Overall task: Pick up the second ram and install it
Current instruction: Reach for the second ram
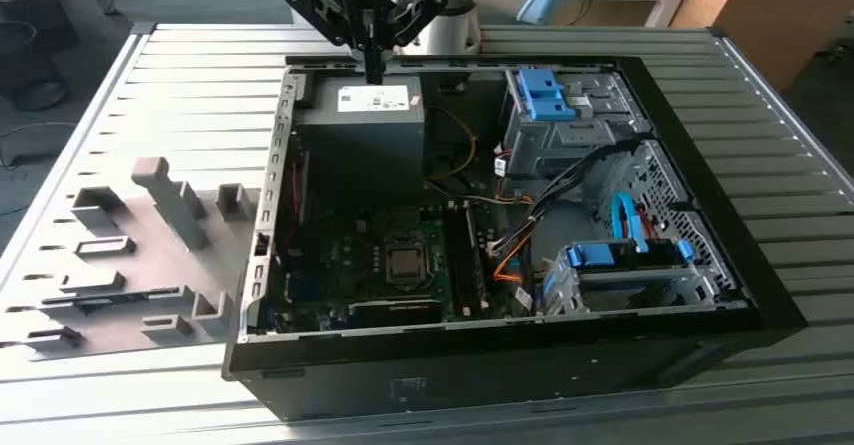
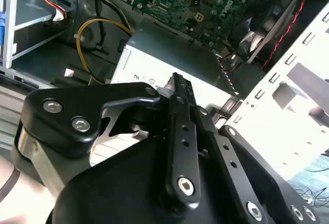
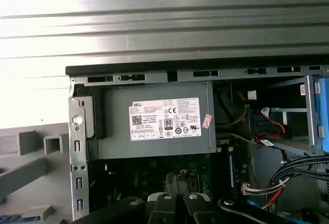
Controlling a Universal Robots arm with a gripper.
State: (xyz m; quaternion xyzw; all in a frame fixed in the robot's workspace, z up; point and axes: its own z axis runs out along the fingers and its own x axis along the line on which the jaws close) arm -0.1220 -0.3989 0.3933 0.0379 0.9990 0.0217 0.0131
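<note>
gripper (image 1: 378, 73) hangs above the power supply (image 1: 358, 125), jaws pinched together on nothing. i can't place the second ram for certain; something dark lies along the memory slots (image 1: 462, 255). i judge it's between steps, and any pick calls for opening first.

Labelled power supply (image 3: 154, 121) inside case (image 3: 205, 71)

You have open room over the green motherboard (image 1: 354, 265); the grey metal power-supply box (image 1: 360, 135) below your claw (image 1: 378, 73) and blue-tabbed drive cages (image 1: 581, 125) at the exterior view's right hem it.
</note>
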